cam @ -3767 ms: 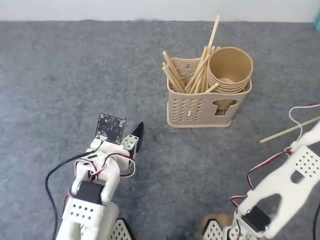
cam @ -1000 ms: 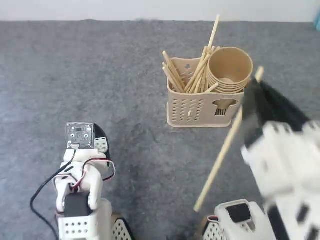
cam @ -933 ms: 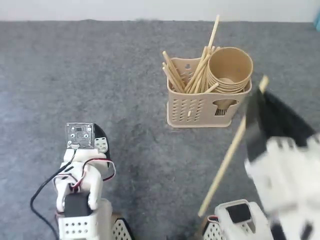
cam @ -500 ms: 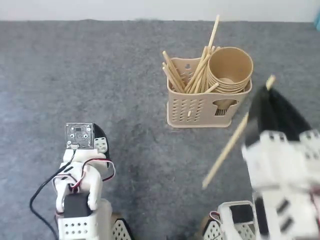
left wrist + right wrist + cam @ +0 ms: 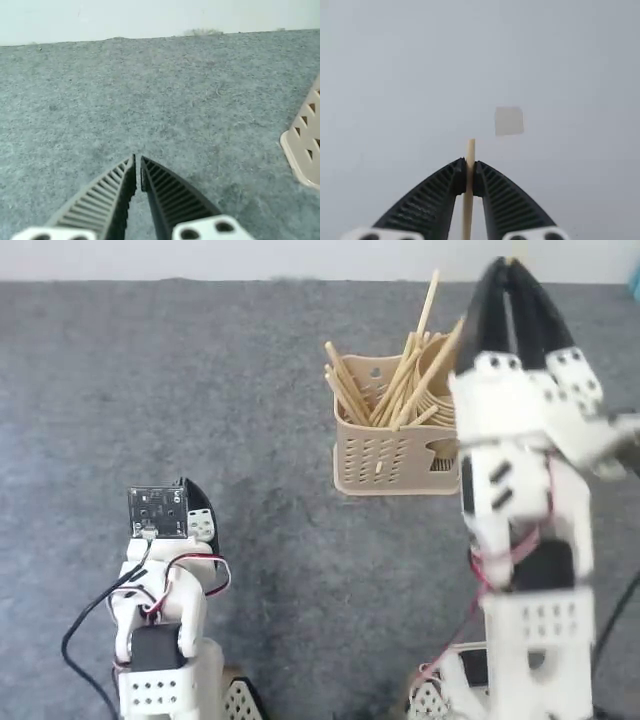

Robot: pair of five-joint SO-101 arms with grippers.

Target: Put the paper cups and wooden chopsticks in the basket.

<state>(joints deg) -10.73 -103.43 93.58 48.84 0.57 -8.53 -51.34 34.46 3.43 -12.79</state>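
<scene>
The beige slotted basket (image 5: pixel 385 455) stands on the grey carpet with several wooden chopsticks (image 5: pixel 358 390) leaning out of it. My right gripper (image 5: pixel 506 268) is raised high over the basket's right half, shut on one chopstick (image 5: pixel 432 368) that slants down toward the basket's opening. The right arm covers most of the paper cups. In the right wrist view the right gripper (image 5: pixel 469 163) pinches the chopstick (image 5: pixel 470 149) against a plain wall. My left gripper (image 5: pixel 186 488) rests low at the left, shut and holding nothing. The left wrist view has the left gripper (image 5: pixel 138 160) over carpet, with a basket corner (image 5: pixel 306 150) beside it.
Grey carpet (image 5: pixel 150 370) spreads open to the left of and in front of the basket. A pale wall (image 5: pixel 150 17) borders the carpet's far edge. A pale square patch (image 5: pixel 509 120) marks the wall in the right wrist view.
My right arm has swung up and toward the basket, carrying the chopstick from the right side to above the basket. The left arm has shifted a little to the side.
</scene>
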